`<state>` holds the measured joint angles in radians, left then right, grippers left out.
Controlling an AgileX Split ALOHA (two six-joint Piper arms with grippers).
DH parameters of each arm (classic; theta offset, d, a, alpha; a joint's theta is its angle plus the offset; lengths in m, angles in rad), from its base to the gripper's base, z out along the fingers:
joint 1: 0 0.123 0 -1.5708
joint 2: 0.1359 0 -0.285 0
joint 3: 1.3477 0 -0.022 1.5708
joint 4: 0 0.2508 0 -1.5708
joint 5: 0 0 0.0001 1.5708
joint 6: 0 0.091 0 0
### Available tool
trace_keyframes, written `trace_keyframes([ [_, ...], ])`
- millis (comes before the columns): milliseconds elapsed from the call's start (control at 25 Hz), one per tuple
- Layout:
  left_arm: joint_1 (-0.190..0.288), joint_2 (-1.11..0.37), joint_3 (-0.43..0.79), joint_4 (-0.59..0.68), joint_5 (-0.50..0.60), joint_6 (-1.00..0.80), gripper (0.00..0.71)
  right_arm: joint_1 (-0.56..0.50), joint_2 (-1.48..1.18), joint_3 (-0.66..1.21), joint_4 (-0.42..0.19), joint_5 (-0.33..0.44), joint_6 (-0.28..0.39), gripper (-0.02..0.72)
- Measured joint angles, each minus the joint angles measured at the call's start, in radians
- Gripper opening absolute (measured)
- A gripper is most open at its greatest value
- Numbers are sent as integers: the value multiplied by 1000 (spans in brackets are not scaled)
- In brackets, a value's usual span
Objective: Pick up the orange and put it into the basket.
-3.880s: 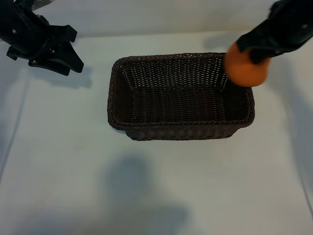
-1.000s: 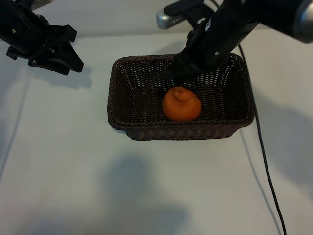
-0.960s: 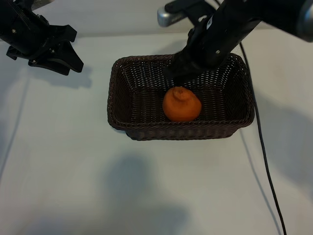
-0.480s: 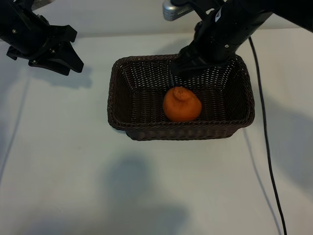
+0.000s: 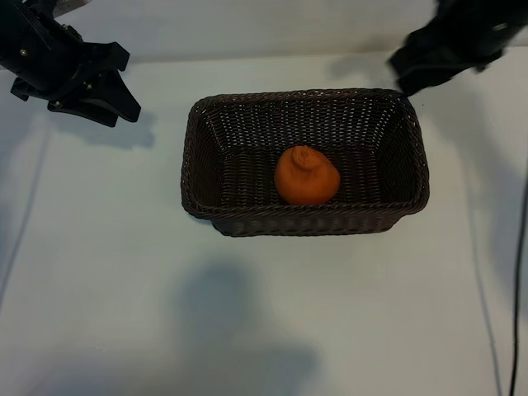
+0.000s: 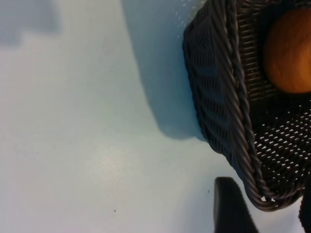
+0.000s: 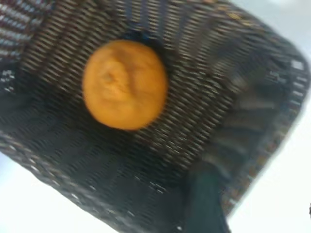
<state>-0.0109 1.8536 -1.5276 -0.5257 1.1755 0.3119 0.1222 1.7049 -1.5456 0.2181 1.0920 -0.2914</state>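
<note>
The basket point(image 5: 202, 157) is dark woven wicker, rough and ribbed, with a braided rim. The orange point(image 5: 306, 176) has matt, bumpy skin. The worktop point(image 5: 272, 313) is smooth, pale, faintly sheened.

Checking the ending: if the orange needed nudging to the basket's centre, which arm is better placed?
Probably right: the right gripper hangs open by the basket holding the orange; the left gripper sits farther off.
</note>
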Motion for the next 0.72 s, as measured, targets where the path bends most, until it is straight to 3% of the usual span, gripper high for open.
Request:
trace_keyframes([
  [200, 0, 0, 0, 0, 0, 0, 398, -112, -42, 0, 13, 51, -77, 490],
  [480, 0, 0, 0, 0, 0, 0, 398, -224, -48, 0, 146, 66, -214, 445],
  [720, 0, 0, 0, 0, 0, 0, 398, -229, -53, 61, 108, 33, -266, 437],
])
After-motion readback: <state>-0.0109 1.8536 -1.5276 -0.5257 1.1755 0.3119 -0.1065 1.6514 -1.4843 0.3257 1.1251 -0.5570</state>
